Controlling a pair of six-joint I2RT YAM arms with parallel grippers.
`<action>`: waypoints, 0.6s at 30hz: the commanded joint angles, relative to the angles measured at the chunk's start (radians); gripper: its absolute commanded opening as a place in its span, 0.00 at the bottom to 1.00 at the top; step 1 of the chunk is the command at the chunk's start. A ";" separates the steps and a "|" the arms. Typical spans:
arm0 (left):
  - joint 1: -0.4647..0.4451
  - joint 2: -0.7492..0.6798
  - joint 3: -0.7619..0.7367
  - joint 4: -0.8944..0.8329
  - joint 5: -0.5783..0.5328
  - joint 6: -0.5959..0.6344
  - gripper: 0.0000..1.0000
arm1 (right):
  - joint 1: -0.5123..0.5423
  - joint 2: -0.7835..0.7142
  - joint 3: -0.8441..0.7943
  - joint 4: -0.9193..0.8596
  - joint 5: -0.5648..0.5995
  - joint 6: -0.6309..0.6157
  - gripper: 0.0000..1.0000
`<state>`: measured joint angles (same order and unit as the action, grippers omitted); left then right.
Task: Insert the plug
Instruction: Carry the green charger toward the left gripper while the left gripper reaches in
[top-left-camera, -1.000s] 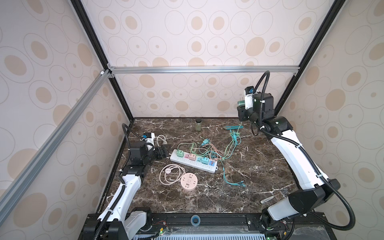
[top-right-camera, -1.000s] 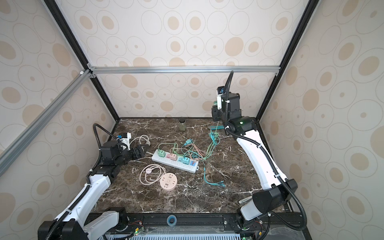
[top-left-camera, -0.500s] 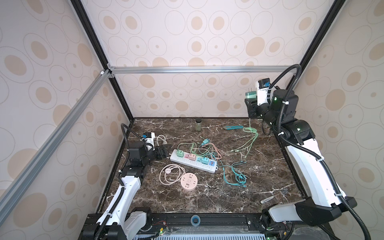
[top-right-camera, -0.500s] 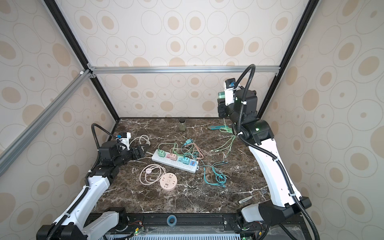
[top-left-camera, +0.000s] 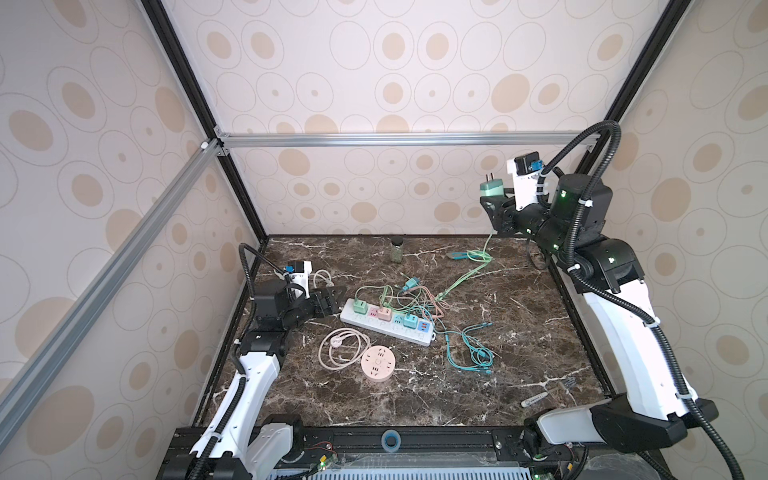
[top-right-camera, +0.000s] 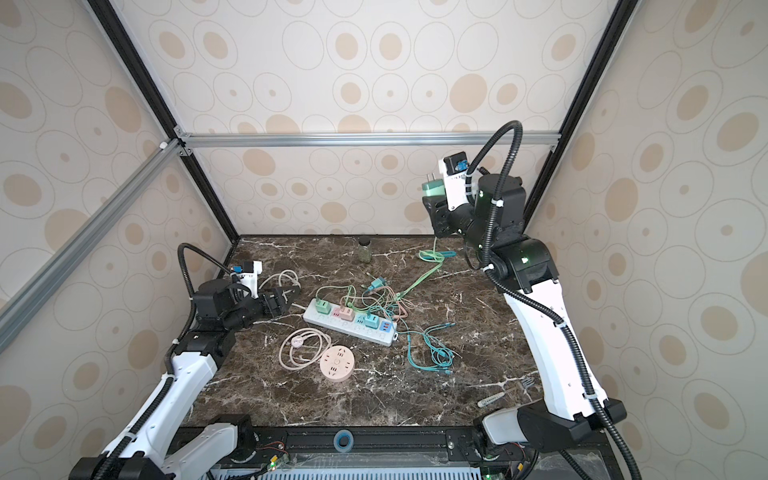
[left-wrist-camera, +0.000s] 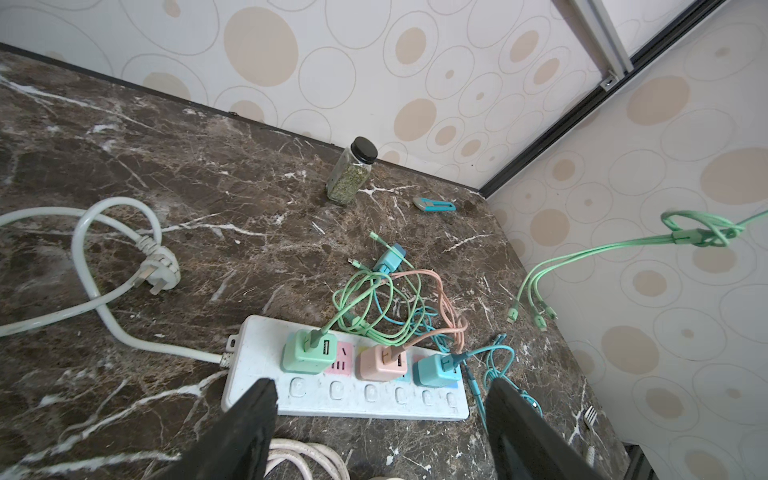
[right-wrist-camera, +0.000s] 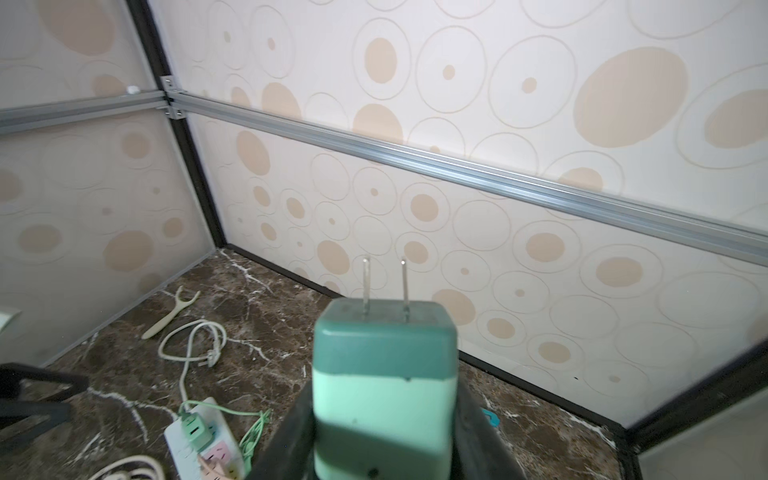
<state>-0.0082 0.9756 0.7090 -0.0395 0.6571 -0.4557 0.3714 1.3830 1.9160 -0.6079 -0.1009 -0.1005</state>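
Your right gripper (top-left-camera: 493, 204), upper right in a top view, has its jaws clamped on the green plug (right-wrist-camera: 384, 374), prongs up, high above the desk (top-left-camera: 519, 332), probably keeping its cable clear. Your left gripper (top-left-camera: 328, 301) sits jaws wide, empty, beside the power strip (top-left-camera: 386, 328), likely to brace it. No legible writing.

Both top views look down from six o'clock over the whole bench (top-left-camera: 519, 353). Left wrist sits low at nine, near the power strip (left-wrist-camera: 374, 401); right wrist, high at two behind the plug (right-wrist-camera: 382, 374), shares it.
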 joint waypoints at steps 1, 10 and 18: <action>0.005 -0.005 0.067 -0.004 0.062 0.006 0.79 | 0.007 -0.049 -0.040 -0.008 -0.172 -0.024 0.23; -0.006 -0.012 0.146 -0.084 0.164 0.004 0.79 | 0.009 -0.185 -0.290 0.059 -0.356 -0.039 0.23; -0.031 -0.050 0.193 -0.121 0.294 -0.026 0.81 | 0.024 -0.269 -0.508 0.122 -0.416 -0.055 0.23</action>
<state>-0.0277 0.9504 0.8471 -0.1318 0.8631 -0.4690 0.3828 1.1465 1.4456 -0.5461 -0.4664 -0.1287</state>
